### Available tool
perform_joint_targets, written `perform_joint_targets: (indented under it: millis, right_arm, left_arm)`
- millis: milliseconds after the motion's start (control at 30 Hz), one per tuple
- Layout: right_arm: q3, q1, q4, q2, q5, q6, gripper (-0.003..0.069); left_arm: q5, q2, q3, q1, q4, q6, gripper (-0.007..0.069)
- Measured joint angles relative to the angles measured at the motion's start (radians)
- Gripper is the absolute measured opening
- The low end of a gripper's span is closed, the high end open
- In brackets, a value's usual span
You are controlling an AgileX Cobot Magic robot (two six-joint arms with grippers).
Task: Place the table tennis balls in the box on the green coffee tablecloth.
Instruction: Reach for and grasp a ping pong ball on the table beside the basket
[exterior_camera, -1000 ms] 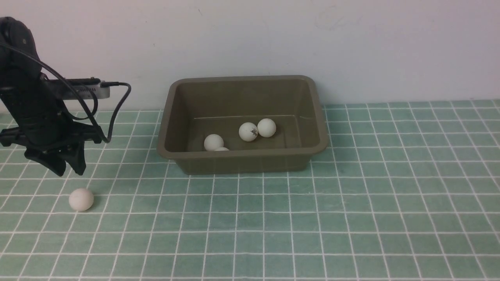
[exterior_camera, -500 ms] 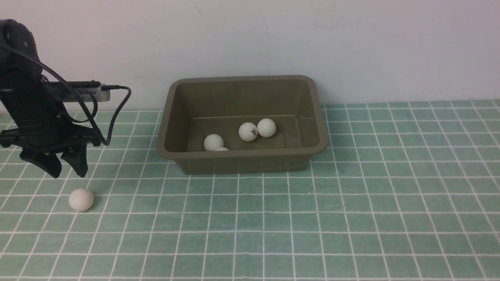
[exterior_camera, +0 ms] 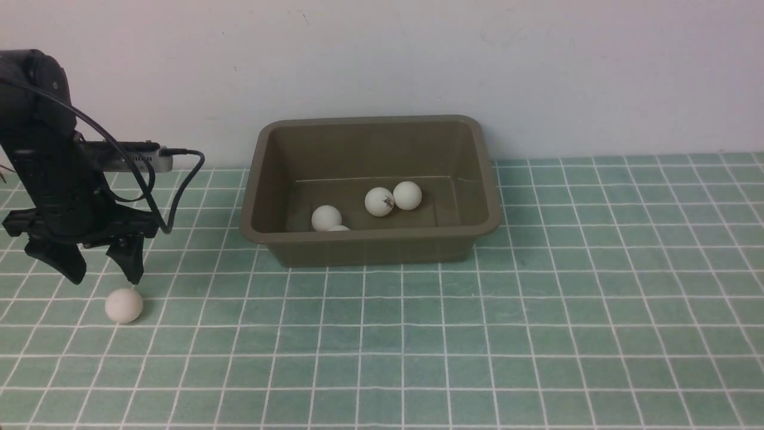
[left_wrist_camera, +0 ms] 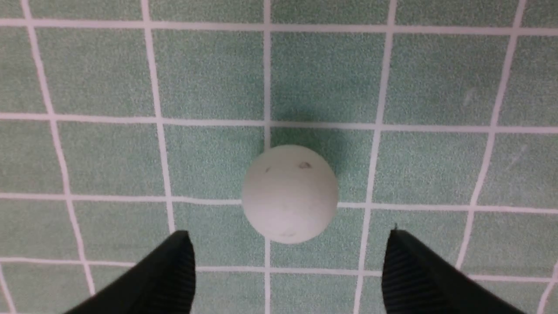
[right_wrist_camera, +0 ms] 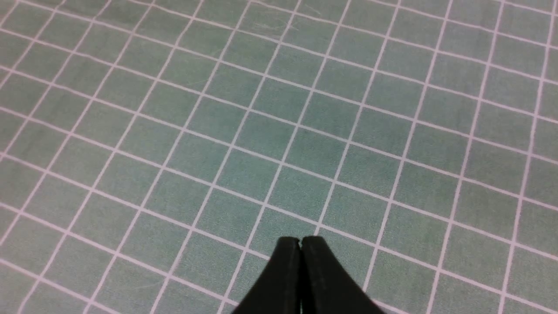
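The olive-brown box stands on the green tablecloth near the back wall. Inside it lie several white balls: one at the front left, one mostly hidden behind the front rim, and a touching pair. One ball lies on the cloth at the front left; it also shows in the left wrist view. My left gripper is open just above and behind this ball, fingertips apart on either side. My right gripper is shut and empty over bare cloth; it does not show in the front view.
A pale wall runs behind the box. The left arm's black cable loops toward the box's left side. The cloth stretches right of and in front of the box.
My left gripper has come down and slightly right toward the loose ball, and its jaws have spread wider. The balls and the box have not moved.
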Motion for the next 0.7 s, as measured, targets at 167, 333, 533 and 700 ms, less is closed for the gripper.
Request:
perform_joint_targets:
  millis: [167, 333, 533, 700]
  right_arm:
    - [0.0, 0.0, 0.009, 0.0, 0.0, 0.0, -0.0018]
    - [0.0, 0.0, 0.013, 0.0, 0.0, 0.0, -0.0018]
    - [0.0, 0.0, 0.021, 0.0, 0.0, -0.001, -0.0018]
    - [0.0, 0.0, 0.025, 0.0, 0.0, -0.002, -0.0018]
  left_arm:
    - [-0.014, 0.024, 0.0, 0.0, 0.0, 0.001, 0.0513]
    - [-0.023, 0.073, 0.0, 0.0, 0.0, 0.003, 0.0513]
    - [-0.041, 0.12, 0.0, 0.0, 0.0, 0.005, 0.0513]
    - [-0.047, 0.148, 0.0, 0.0, 0.0, 0.005, 0.045]
